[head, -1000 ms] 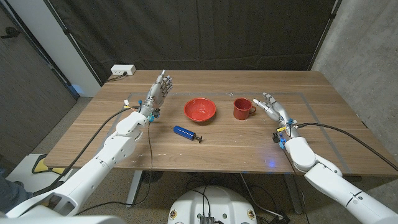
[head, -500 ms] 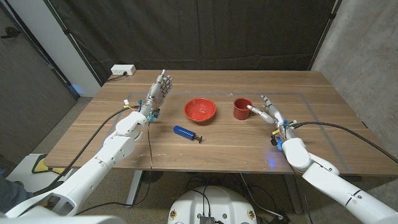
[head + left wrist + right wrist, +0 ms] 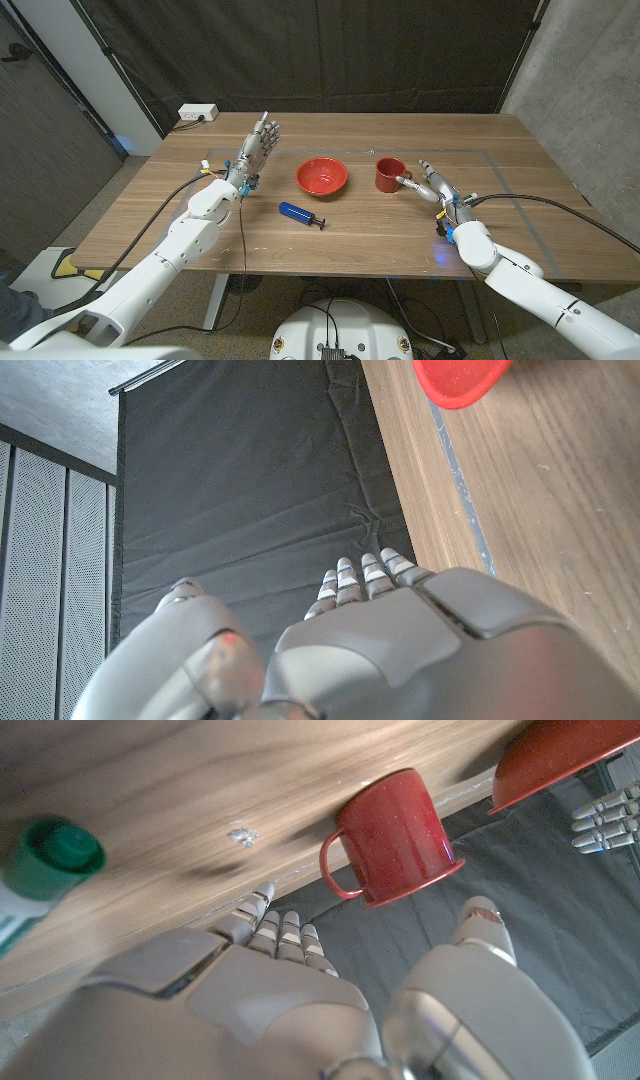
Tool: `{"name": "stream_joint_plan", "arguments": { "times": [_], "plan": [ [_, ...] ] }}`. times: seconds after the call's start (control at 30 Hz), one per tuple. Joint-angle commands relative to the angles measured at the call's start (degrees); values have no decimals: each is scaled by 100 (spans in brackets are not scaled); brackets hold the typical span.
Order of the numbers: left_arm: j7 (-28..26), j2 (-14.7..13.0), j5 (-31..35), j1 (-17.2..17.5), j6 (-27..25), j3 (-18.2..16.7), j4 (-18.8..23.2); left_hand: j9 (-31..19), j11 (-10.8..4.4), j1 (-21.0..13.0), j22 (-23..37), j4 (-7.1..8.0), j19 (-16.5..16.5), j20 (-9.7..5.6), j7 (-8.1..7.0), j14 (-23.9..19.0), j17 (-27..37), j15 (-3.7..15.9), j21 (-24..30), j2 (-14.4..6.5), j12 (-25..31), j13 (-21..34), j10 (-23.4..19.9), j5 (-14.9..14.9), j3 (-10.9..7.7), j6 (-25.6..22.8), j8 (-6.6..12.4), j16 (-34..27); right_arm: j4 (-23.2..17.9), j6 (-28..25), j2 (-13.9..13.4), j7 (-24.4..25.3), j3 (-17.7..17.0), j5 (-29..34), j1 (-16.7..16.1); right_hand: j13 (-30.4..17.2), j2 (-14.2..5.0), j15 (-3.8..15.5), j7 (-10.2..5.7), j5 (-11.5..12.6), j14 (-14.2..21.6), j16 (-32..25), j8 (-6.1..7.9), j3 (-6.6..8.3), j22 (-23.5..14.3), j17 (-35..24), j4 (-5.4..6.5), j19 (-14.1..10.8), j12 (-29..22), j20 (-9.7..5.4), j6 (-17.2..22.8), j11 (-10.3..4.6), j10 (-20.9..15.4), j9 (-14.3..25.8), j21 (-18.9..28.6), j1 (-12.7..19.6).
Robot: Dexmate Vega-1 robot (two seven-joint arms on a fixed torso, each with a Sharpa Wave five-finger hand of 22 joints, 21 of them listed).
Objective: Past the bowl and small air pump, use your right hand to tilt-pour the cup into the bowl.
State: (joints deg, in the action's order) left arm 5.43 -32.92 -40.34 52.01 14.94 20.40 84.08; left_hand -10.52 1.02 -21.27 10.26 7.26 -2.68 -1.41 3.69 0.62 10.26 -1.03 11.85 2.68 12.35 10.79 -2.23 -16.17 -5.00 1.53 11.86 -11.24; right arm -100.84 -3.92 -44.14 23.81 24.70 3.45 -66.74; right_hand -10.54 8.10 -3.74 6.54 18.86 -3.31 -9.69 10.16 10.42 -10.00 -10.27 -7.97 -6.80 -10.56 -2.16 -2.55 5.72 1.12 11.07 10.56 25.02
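A red cup (image 3: pixel 389 174) stands upright on the table, its handle turned toward my right hand (image 3: pixel 432 185). That hand is open, fingers reaching to just beside the handle; I cannot tell whether they touch it. In the right wrist view the cup (image 3: pixel 393 837) sits just beyond my right hand (image 3: pixel 290 990). The red bowl (image 3: pixel 322 176) lies left of the cup, and its rim (image 3: pixel 560 760) shows past the cup. A small blue air pump (image 3: pixel 298 213) lies in front of the bowl. My left hand (image 3: pixel 254 150) stands raised and open at the table's left.
A white power strip (image 3: pixel 198 113) sits at the table's far left corner. A green-capped connector (image 3: pixel 40 865) shows blurred in the right wrist view, near my right hand. A dark curtain hangs behind the table.
My right hand has slid forward and left toward the cup's handle, its fingers opening slightly wider. The left hand, bowl, pump and cup have not moved.
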Motion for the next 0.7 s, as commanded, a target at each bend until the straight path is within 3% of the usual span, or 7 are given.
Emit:
{"name": "stream_joint_plan", "arguments": {
  "times": [0.03, 0.17, 0.4, 0.7],
  "plan": [
    [-56, 31, 22, 29, -1, 21, 48, -27, 6, 19, 16, -4, -5, 41, 11, -46, 28, -10, -8, -21, 13, 12, -75, -57, 42, -50, 24, -2, 165, -267, -68, -27, 244, 134, 209, -17, 25, 6, -12, 40, -84, -29, 20, -9, -14, -13, 6, 54, -10, -203, -52, 9, 68, 13, -22, 38],
    [-74, 41, 21, 42, 6, 19, 50, -28, 2, 27, 17, -1, -9, 47, 10, -51, 28, -4, -10, -23, 11, 12, -78, -58, 50, -55, 23, -1, 201, -332, -63, -37, 356, 220, 290, -18, 17, 13, -47, 49, -90, -35, 38, -14, -14, -12, 9, 65, -17, -202, -31, 5, 78, 14, -19, 44],
    [-129, 70, 18, 70, 11, 18, 59, -28, 21, 38, 17, 3, 0, 53, 15, -40, 29, -12, -7, -27, 7, 12, -78, -60, 62, -66, 21, 7, 426, -99, 5, 53, 540, 429, 475, -9, -13, 283, -231, 115, 75, -111, 104, -56, -13, -4, 13, -78, -110, -348, 40, -216, -62, 14, 62, 108],
    [-194, 45, 10, 142, -8, -5, 142, -29, 6, 49, 18, 7, 0, 52, 18, -35, 29, -9, -9, -34, 4, 13, -85, -63, 76, -74, 17, 13, 613, 53, 100, 53, 680, 548, 665, -5, -20, 297, -254, 140, 131, -121, 120, -69, -12, 0, 8, -133, -127, -380, 66, -207, -104, 15, 77, 144]
  ]
}}
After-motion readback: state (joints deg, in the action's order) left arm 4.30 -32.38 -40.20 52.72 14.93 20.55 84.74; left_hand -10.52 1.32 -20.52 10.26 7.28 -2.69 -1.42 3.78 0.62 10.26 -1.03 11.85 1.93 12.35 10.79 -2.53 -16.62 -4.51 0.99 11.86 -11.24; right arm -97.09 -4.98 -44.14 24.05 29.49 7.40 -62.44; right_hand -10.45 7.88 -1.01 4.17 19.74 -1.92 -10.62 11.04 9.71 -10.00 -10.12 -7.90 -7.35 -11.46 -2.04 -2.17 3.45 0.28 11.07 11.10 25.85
